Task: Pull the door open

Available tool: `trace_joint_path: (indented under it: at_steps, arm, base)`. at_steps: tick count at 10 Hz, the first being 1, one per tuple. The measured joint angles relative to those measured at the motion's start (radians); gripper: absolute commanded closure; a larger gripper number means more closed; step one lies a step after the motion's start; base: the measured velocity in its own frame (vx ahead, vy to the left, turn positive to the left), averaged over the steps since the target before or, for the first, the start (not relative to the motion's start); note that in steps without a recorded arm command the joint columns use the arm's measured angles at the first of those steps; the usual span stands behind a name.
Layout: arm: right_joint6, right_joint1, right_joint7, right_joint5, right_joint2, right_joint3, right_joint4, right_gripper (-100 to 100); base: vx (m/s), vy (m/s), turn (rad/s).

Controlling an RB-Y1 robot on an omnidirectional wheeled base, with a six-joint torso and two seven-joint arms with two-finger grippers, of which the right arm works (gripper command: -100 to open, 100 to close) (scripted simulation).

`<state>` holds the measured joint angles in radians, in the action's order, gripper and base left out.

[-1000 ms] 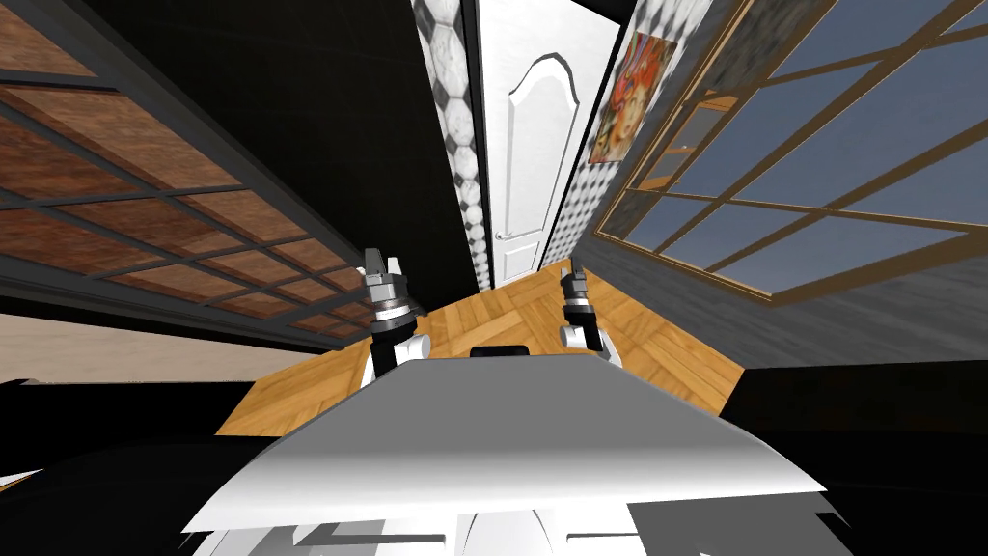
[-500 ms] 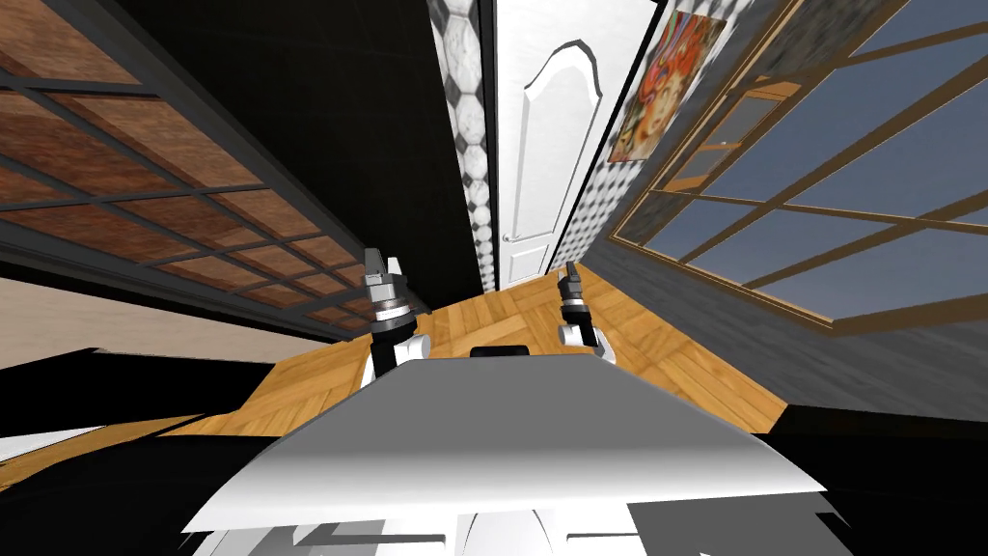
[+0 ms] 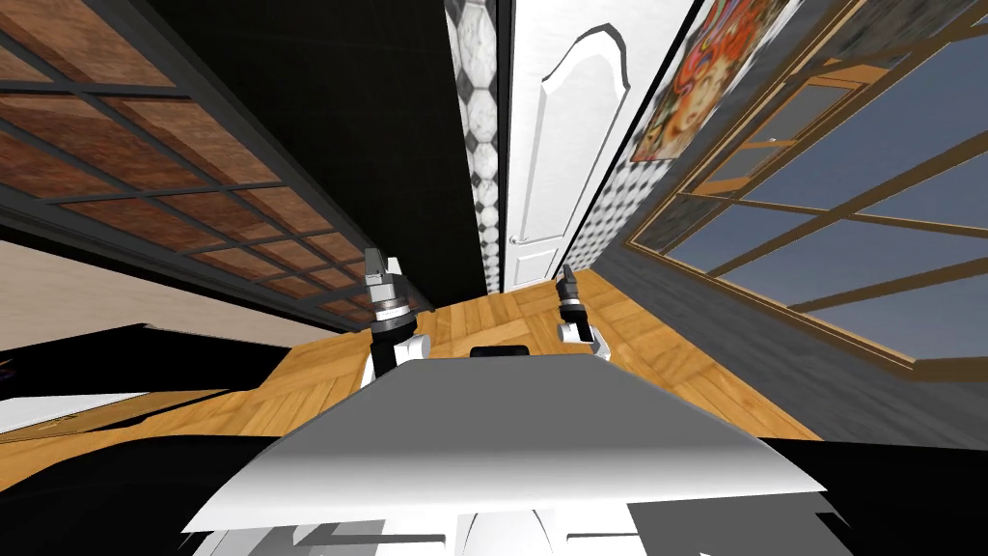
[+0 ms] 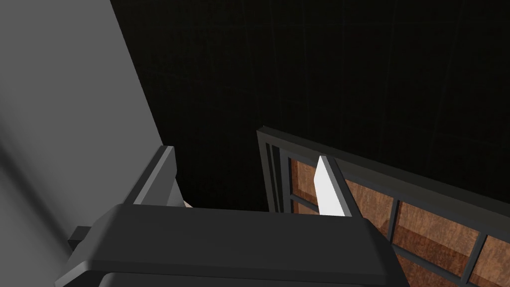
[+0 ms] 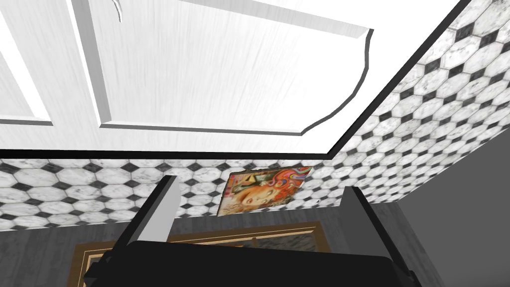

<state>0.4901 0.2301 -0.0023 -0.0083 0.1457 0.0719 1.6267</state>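
White panelled door [image 3: 564, 145] ahead at far edge of wood floor [image 3: 502, 319], in black frame, well apart from both arms. Big window [image 3: 849, 222] on right wall. Colourful picture [image 3: 690, 97] beside door. Left pincer [image 3: 381, 261] fingers apart, empty. Right pincer [image 3: 567, 278] likewise, facing door.

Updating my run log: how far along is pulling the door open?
Done: nothing yet; the white door looks shut. In hand: the left gripper and right gripper are both open and empty, held short of it. Left: reach its handle, grip it, and pull.
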Motion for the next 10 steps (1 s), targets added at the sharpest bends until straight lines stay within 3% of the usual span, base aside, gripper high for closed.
trace_joint_path:
  at_steps: [6,10]
  arm:
    - [0.031,-0.054,-0.006,-0.028,0.026,0.006,-0.145,-100]
    - [0.051,-0.106,-0.01,-0.049,0.047,0.012,-0.261,-100]
  base:
    - [0.073,-0.036,0.126]
    - [0.088,-0.052,0.167]
